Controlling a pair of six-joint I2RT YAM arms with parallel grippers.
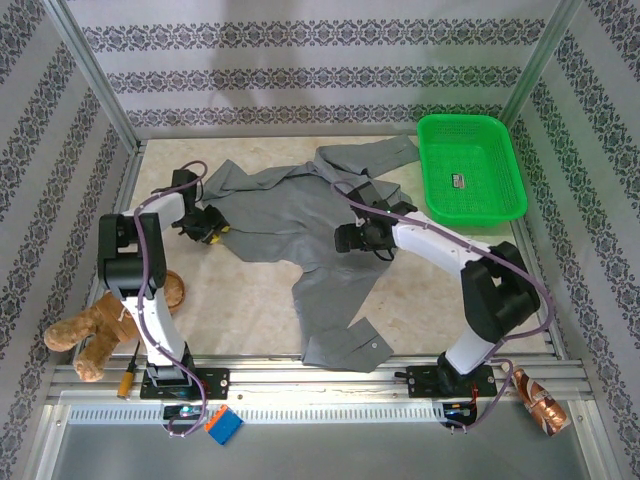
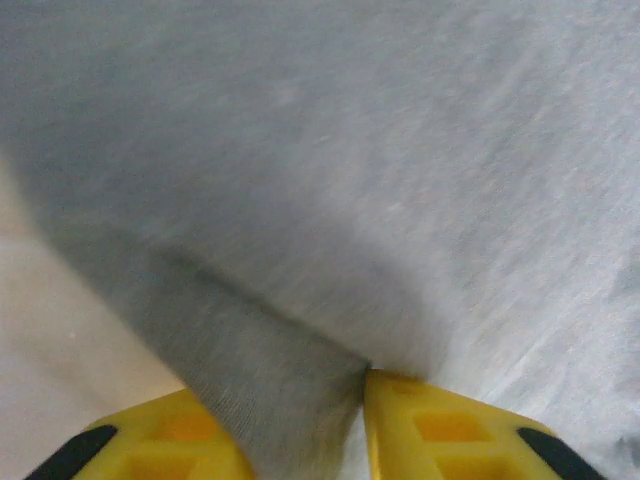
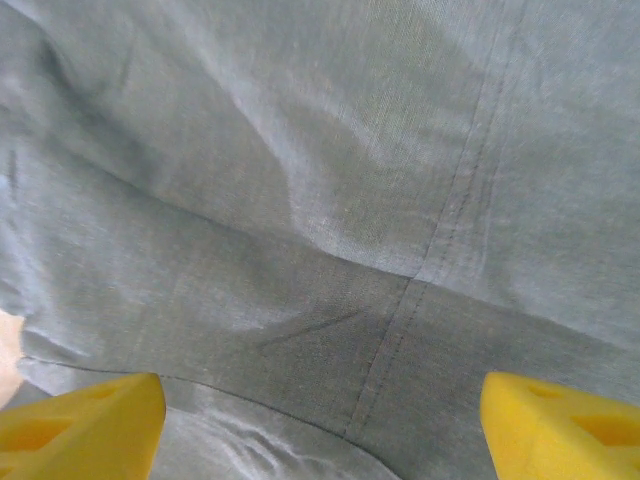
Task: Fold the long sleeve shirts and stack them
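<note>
The grey long sleeve shirt (image 1: 300, 225) lies spread and crumpled across the middle of the table, one sleeve reaching toward the front edge and another toward the back right. My left gripper (image 1: 208, 226) sits at the shirt's left edge, its yellow fingers (image 2: 440, 425) closing on a fold of the grey fabric (image 2: 290, 400). My right gripper (image 1: 352, 238) hovers over the shirt's middle. Its yellow fingers (image 3: 80, 420) stand wide apart over a stitched seam (image 3: 400, 320), with nothing pinched between them.
A green basket (image 1: 470, 165) stands at the back right. A brown plush toy (image 1: 100, 325) lies at the front left beside the left arm's base. A small shiny brown object (image 1: 540, 400) rests at the front right, off the table surface. Patterned walls enclose the table.
</note>
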